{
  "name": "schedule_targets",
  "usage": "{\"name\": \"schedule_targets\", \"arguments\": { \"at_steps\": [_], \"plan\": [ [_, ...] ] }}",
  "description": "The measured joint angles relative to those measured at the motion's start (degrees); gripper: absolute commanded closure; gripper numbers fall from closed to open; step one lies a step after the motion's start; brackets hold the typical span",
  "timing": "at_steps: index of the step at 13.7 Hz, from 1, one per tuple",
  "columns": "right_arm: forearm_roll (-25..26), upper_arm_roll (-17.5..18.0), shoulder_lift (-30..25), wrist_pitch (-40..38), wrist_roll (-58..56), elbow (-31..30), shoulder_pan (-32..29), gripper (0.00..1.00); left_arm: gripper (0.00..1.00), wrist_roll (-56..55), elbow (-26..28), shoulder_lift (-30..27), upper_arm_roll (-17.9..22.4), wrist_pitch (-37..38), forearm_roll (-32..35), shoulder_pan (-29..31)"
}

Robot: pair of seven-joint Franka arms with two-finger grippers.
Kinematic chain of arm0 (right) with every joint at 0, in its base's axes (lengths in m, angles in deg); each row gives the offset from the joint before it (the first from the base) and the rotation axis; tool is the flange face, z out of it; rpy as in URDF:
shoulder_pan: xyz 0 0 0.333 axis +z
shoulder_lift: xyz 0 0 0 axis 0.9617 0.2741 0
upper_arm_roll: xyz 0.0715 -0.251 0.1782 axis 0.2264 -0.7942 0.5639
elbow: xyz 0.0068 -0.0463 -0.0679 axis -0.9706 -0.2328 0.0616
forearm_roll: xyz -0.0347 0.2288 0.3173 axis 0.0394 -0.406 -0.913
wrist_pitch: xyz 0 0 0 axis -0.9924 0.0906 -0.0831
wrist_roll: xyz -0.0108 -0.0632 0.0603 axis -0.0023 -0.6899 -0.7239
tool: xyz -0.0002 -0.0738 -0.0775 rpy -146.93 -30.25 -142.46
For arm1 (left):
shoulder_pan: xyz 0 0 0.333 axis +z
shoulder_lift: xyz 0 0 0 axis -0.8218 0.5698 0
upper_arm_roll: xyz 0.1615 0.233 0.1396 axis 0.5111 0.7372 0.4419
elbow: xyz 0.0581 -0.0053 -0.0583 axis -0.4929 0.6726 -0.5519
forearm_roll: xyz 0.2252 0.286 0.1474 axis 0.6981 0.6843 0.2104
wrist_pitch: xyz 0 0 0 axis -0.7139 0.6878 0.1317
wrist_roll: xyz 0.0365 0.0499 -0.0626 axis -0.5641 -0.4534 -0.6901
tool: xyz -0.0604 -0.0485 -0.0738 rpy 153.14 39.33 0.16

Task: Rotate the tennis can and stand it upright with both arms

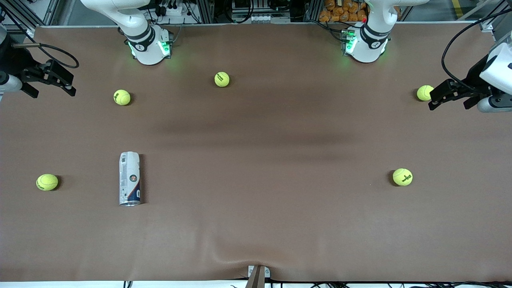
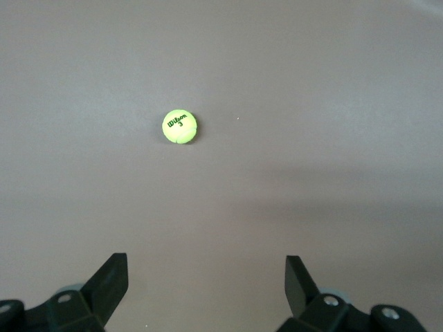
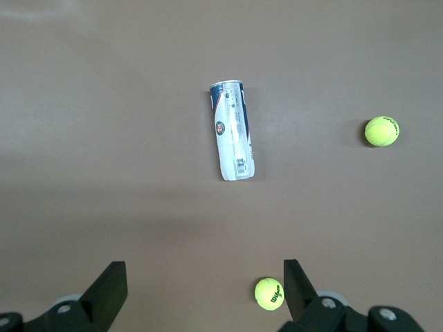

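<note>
We see tennis can (image 1: 130,179) lying flat on table (image 1: 264,224), toward right arm's end, silver rim toward camera. Tennis ball (image 1: 47,182) beside it. Right gripper (image 1: 50,82) and left gripper (image 1: 450,96) both spread wide, empty, waiting above table ends.

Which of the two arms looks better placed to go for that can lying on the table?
Probably the right. The tennis can lies on its side toward the right arm's end of the table, and the right gripper, open, hangs over that end. The left gripper, also open, waits over the table's left-arm end, beside a tennis ball.
</note>
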Motion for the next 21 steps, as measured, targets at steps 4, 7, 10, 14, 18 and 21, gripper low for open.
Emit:
{"name": "schedule_targets", "arguments": {
  "at_steps": [4,7,10,14,18,21],
  "plan": [
    [0.0,0.0,0.0,0.0,-0.1,-0.1,0.0,0.0,0.0,0.0,0.0,0.0,0.0,0.0,0.0,0.0],
    [0.0,0.1,0.0,0.1,-0.2,-0.4,0.0,0.0,0.0,0.0,0.0,0.0,0.0,0.2,0.0,0.0],
    [0.0,0.2,0.0,0.2,-0.3,-0.7,0.0,0.0,0.0,0.0,0.2,0.4,0.0,0.3,0.0,0.2],
    [0.0,0.3,0.0,0.2,-0.4,-1.0,0.0,0.0,0.0,0.0,0.2,0.5,0.1,0.3,0.0,0.4],
    [0.0,0.3,0.0,0.2,-0.5,-1.3,0.0,0.0,0.0,0.0,0.2,0.5,0.1,0.3,0.0,0.4],
    [0.0,0.3,0.0,0.2,-0.5,-1.4,0.0,0.0,0.0,0.0,0.2,0.5,0.0,0.3,0.0,0.4]
  ]
}}
